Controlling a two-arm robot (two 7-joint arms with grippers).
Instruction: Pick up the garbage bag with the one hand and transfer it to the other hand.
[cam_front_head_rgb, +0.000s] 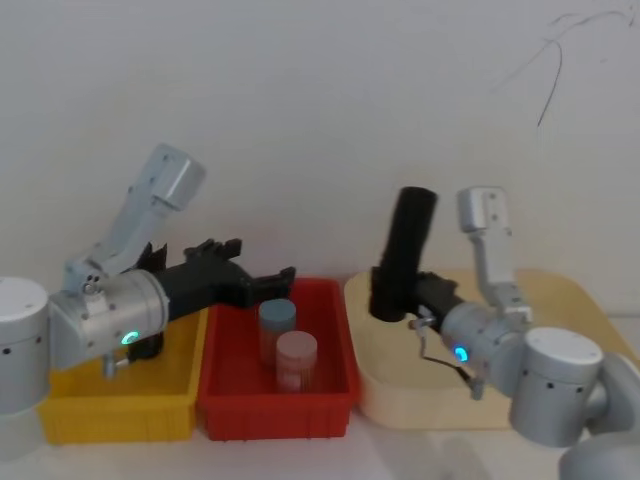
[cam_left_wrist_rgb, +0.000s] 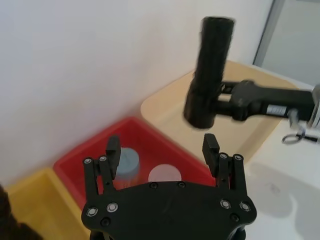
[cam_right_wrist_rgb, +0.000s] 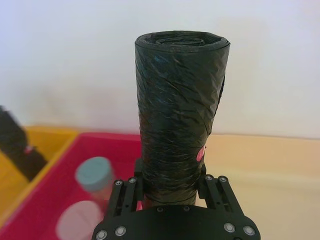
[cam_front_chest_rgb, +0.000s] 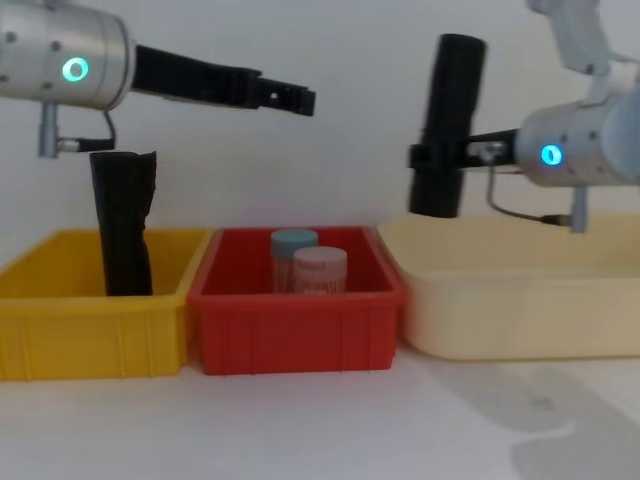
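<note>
The garbage bag (cam_front_head_rgb: 403, 255), a thick smooth black roll, hangs nearly upright above the left end of the cream tray (cam_front_head_rgb: 560, 295). My right gripper (cam_front_head_rgb: 392, 292) is shut on its lower part; the right wrist view shows the roll (cam_right_wrist_rgb: 180, 110) rising between that gripper's (cam_right_wrist_rgb: 170, 182) fingers. My left gripper (cam_front_head_rgb: 262, 262) is open over the red bin (cam_front_head_rgb: 275, 415), pointing toward the bag with a gap between them. In the left wrist view the bag (cam_left_wrist_rgb: 208, 75) is ahead of the open left gripper (cam_left_wrist_rgb: 161, 145), beyond its fingertips. From the chest, the bag (cam_front_chest_rgb: 445, 125) is level with the left gripper (cam_front_chest_rgb: 295, 98).
The red bin holds two jars, one with a blue lid (cam_front_head_rgb: 277, 320) and one with a pink lid (cam_front_head_rgb: 296, 355). A slimmer black roll (cam_front_chest_rgb: 122, 225) with a ragged top stands in the yellow bin (cam_front_chest_rgb: 90, 335) at the left. A white wall is close behind.
</note>
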